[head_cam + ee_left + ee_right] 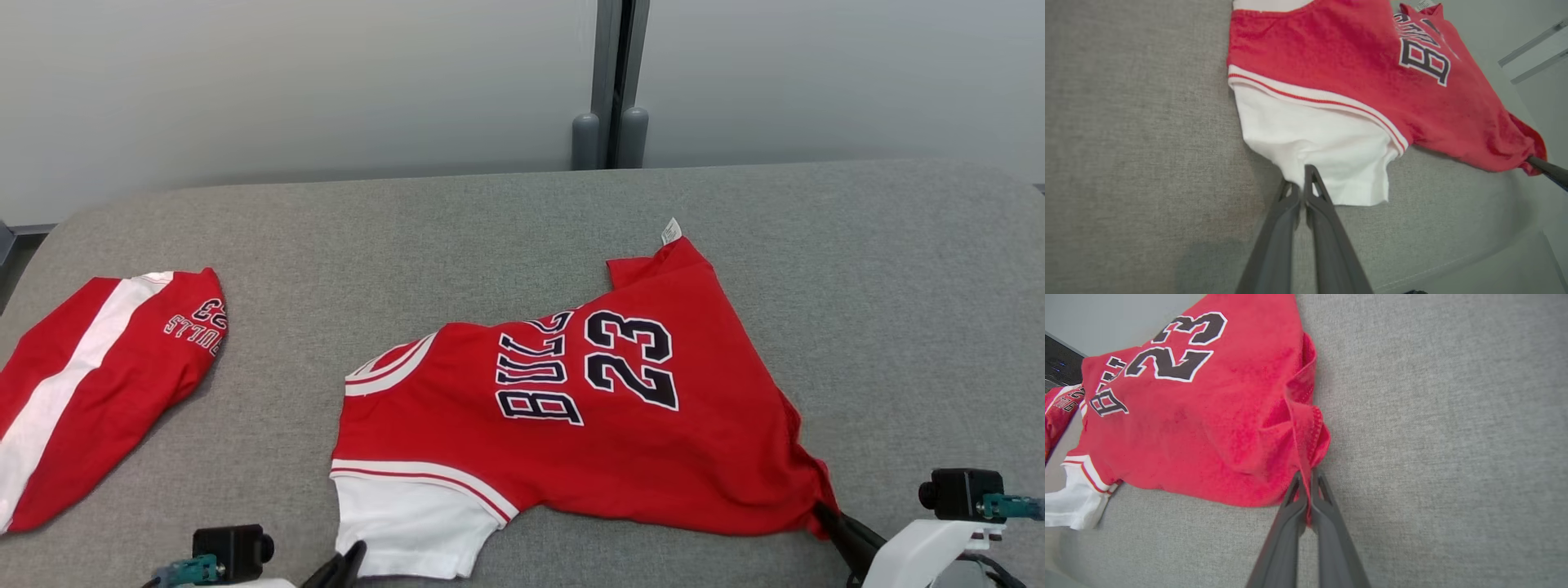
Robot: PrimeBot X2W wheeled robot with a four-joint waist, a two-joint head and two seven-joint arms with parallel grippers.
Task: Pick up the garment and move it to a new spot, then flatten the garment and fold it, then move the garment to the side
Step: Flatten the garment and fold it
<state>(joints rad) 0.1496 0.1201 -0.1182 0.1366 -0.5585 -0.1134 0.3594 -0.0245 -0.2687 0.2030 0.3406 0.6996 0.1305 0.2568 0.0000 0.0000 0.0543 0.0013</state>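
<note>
Head view looks down on a wide grey fabric-covered table [522, 220] that runs from edge to edge, with a pale wall [286, 82] behind it. On the middle of the table, toward the robot's right, lies the jersey [620, 457]: red, spread mostly flat, its dark lettering and the number 23 facing up and turned sideways to the camera. Its right end narrows into a gathered, wrinkled corner near the table's front. Well apart from it, at the table's far left, rests a second red garment [90, 384] with a broad white stripe and small matching print, partly cut off by the frame. At the jersey's left front corner a white sleeve [408, 523] sticks out below a red-and-white striped band and lies flat on the cloth surface. The left gripper [347, 563] comes up from the bottom edge; in the left wrist view [1301, 185] its dark fingers are pressed together, pinching the puckered lower edge of that sleeve. The right gripper [824, 516] meets the gathered corner; in the right wrist view [1306, 479] its jaws are clenched on a fold of the red hem, with fabric caught between them. A small white tag [670, 231] pokes out at the jersey's far corner.
</note>
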